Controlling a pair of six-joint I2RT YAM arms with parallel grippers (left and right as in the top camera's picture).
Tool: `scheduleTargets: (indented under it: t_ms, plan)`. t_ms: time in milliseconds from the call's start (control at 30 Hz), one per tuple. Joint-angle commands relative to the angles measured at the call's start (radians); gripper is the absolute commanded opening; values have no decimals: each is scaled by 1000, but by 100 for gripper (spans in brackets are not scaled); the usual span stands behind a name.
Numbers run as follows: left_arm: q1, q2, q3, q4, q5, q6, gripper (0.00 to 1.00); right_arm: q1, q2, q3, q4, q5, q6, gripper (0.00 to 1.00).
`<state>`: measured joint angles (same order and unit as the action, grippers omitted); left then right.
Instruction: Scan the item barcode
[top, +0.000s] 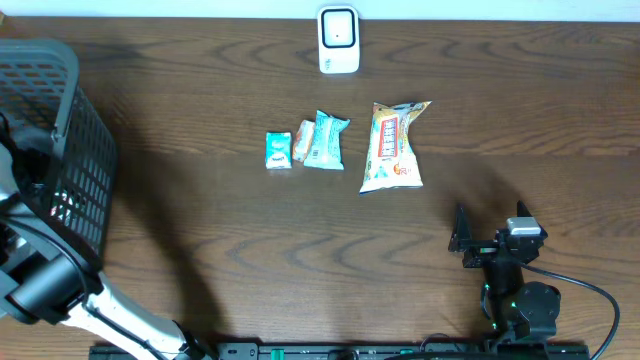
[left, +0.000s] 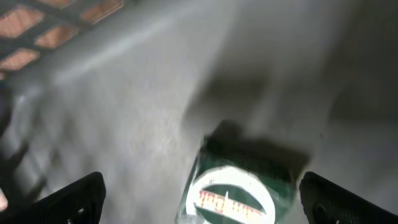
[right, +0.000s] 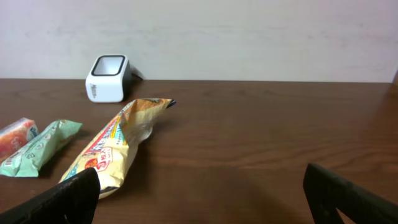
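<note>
A dark wooden counter (top: 200, 220) is seen from above, with two robot arms at its near edge. A white barcode scanner (top: 338, 40) stands at the far edge, near the middle. Nearer than the scanner, four snack packs lie in a loose row. From the left they are a small teal packet (top: 278, 150), an orange packet (top: 303, 143) and a larger teal packet (top: 327, 140), all close together. A little apart on the right lies a long yellow snack bag (top: 393, 145).

A dark lattice basket (top: 60, 120) sits at the left end of the counter, and the left arm reaches down into it. The left wrist camera is badly blurred. It shows the left claw (left: 200, 183) with its fingers spread wide apart above the grey basket floor. A green packet (left: 239, 177) with a white oval label and red lettering lies between them, clear of the left finger. The blur hides whether the right finger touches it.

At the near right, the right claw (right: 200, 180) is held nearly level well above the counter. Its fingers are wide apart with nothing between them. It faces the far edge, and the yellow snack bag and scanner lie ahead of it to the left.
</note>
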<state>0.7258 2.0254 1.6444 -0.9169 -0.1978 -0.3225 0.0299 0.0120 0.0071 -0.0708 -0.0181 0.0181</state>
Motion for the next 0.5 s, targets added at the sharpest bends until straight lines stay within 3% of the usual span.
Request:
scheduleTargets:
  t_ms: [0, 100, 467]
  plan:
    - [3, -7, -5, -59, 157, -46, 98, 5, -3, -2, -5, 5, 11, 99]
    - [3, -7, -5, -82, 242, -46, 98, 5, -3, -2, -5, 5, 11, 99]
    - [4, -6, -70, -63, 106, -46, 98, 5, -3, -2, -5, 5, 11, 99]
